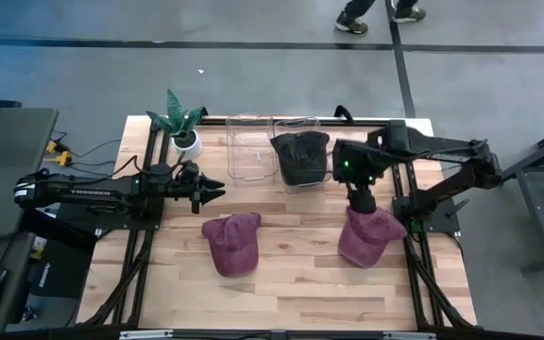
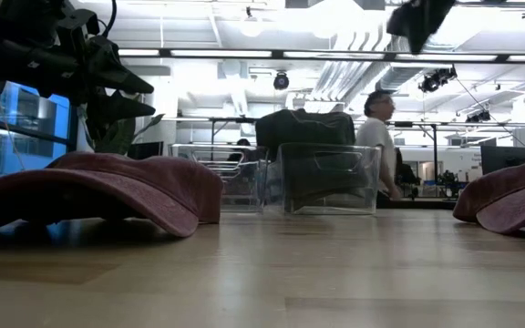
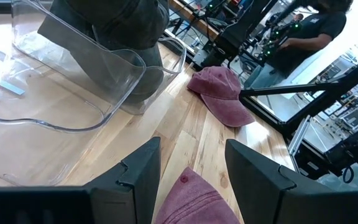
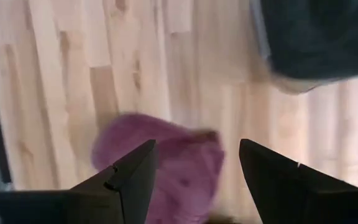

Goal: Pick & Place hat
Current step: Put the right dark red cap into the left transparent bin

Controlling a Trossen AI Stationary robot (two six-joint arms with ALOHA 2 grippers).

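A maroon hat [image 1: 232,243] lies crown up on the wooden table, left of the middle. A second maroon hat [image 1: 369,236] lies at the right. A dark hat [image 1: 300,156] sits inside a clear bin [image 1: 302,179] at the back. My left gripper [image 1: 212,192] is open and empty, raised off the table just behind the first maroon hat, which shows under its fingers in the left wrist view [image 3: 191,199]. My right gripper [image 1: 361,200] is open and empty, held high above the second maroon hat, which shows in the right wrist view [image 4: 173,171].
An empty clear bin [image 1: 249,149] stands left of the bin with the dark hat. A potted plant [image 1: 183,127] stands at the back left. Black frame rails run along both sides of the table. A person stands in the room behind [image 2: 376,137].
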